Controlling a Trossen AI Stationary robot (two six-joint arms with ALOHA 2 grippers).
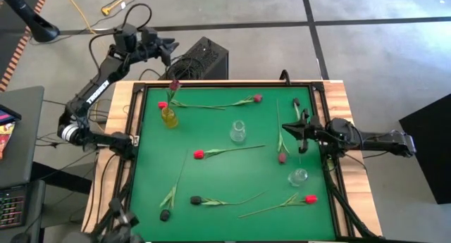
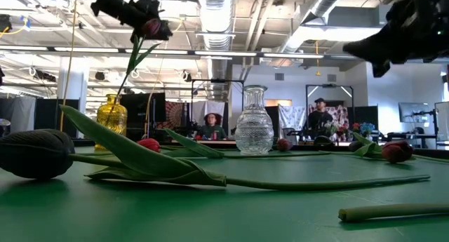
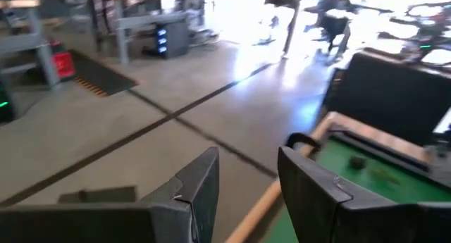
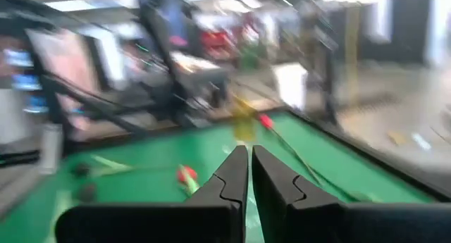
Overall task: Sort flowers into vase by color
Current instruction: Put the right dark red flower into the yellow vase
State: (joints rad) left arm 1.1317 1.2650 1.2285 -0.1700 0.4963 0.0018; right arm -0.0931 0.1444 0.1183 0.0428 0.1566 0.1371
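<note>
Presently, a pink-maroon tulip (image 1: 174, 84) is seen standing in the yellow vase near the far left corner of the green mat (image 1: 225, 211); in the low view its stem goes down into the yellow vase (image 2: 111, 113). The left gripper is empty, and its fingers are seen parted in the left wrist view. A red tulip head (image 1: 163, 106) is seen on the mat just beyond the yellow vase. The right gripper (image 1: 287, 127) is held over the right side of the mat with its fingers nearly closed on nothing. A clear vase (image 1: 238, 132) is placed near the mat's middle, and a second clear vase (image 1: 298, 177) towards the right edge. Other tulips are scattered flat: a red one (image 1: 199, 154) at centre, a dark one (image 1: 165, 215) at near left, a red one (image 1: 311, 198) at near right.
</note>
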